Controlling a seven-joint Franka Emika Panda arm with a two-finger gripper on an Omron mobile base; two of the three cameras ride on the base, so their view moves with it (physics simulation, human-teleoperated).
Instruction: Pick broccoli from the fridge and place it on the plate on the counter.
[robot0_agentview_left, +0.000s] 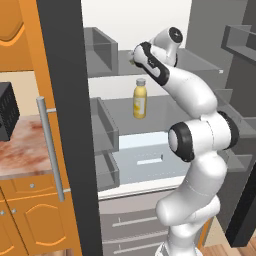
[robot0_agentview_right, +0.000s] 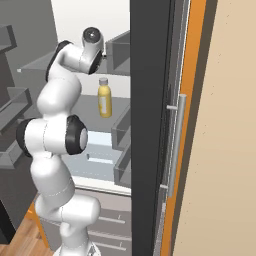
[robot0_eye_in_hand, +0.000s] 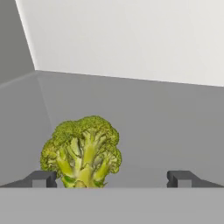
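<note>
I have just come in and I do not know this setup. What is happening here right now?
A white robot arm is reaching into the open dark grey fridge, onto an upper grey shelf. Its end effector is open, and the small bumpy green broccoli sits ahead of the fingertips, close to one of them, not yet gripped. A yellow bottle with a grey cap stands on the shelf below.

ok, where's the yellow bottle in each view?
Left base view: yellow bottle centre, upright on the fridge's middle shelf, left of the arm.
Right base view: bottle upper left of centre, same shelf, right of the arm.
Hand view: not in it.
Shared landmark: the pale drawer below.
</note>
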